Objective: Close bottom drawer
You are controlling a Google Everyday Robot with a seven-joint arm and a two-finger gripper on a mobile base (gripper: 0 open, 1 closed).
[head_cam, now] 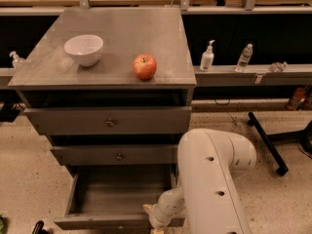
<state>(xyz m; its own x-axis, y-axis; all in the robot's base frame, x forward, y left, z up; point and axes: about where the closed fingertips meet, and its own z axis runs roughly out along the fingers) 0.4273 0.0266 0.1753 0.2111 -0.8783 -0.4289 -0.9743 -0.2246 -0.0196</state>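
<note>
The bottom drawer of the grey three-drawer cabinet stands pulled far out, its plain grey box empty. Its front panel runs along the lower edge of the view. My gripper is at the right end of that front panel, low in the view and mostly cut off by the frame edge. The white arm reaches down to it from the right. The two drawers above are partly open.
On the cabinet top sit a white bowl and a red apple. A shelf behind on the right holds a pump bottle and a water bottle. A black stand leg lies on the floor to the right.
</note>
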